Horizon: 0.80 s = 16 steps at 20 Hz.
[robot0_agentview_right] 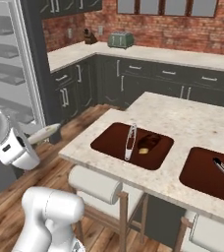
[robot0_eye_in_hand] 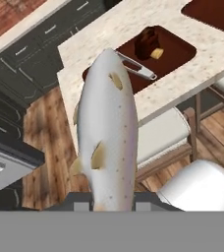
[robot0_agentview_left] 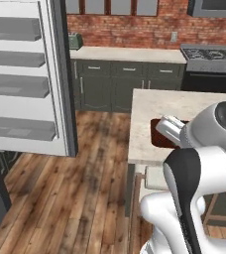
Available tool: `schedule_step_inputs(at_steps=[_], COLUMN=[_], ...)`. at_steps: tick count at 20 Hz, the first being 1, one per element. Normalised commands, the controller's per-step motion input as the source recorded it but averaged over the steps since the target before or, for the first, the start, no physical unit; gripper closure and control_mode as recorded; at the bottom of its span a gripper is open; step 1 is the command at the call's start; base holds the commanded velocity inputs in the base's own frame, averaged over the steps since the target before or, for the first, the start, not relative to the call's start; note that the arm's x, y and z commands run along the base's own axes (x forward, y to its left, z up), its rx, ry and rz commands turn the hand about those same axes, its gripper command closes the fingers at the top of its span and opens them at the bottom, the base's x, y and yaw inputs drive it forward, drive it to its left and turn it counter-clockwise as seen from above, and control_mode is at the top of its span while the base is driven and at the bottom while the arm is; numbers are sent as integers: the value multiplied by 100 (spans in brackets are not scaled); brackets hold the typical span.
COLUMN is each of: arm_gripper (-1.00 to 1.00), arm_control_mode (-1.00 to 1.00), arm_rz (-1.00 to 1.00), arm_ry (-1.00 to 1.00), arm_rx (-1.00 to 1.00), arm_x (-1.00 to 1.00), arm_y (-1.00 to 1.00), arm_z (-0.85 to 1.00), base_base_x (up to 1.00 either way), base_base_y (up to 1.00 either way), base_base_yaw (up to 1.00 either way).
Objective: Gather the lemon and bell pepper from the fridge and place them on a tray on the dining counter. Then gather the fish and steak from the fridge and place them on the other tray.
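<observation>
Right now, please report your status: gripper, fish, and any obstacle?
Gripper shut on fish. Fish short of dining counter. Tongs lie in near tray.

We've got the fridge [robot0_agentview_left: 30,79] door open left, dining counter [robot0_agentview_left: 184,106] right, a dark brown tray [robot0_agentview_left: 159,136] on it.

The dining counter [robot0_agentview_right: 197,123] — beige speckled stone — carries two brown trays [robot0_agentview_right: 109,142], tongs [robot0_agentview_right: 129,141] lying in the nearer.

No text, label, brand, number or sign can be read on anything here.
</observation>
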Motion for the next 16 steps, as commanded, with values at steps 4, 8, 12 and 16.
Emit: schedule_step_inputs(at_steps=[4, 8, 12, 16], arm_gripper=[100, 100, 100, 100], arm_control_mode=[100, 100, -100, -100], arm_rz=[0, 0, -18, -14], arm_ry=[0, 0, 1, 9], arm_rx=[0, 0, 6, 9], arm_x=[0, 0, 63, 97], arm_y=[0, 0, -12, -25], arm_z=[0, 0, 0, 0], base_base_x=[55, 57, 16, 0], base_base_y=[-38, -25, -5, 0], base_base_yaw=[-18, -21, -6, 0])
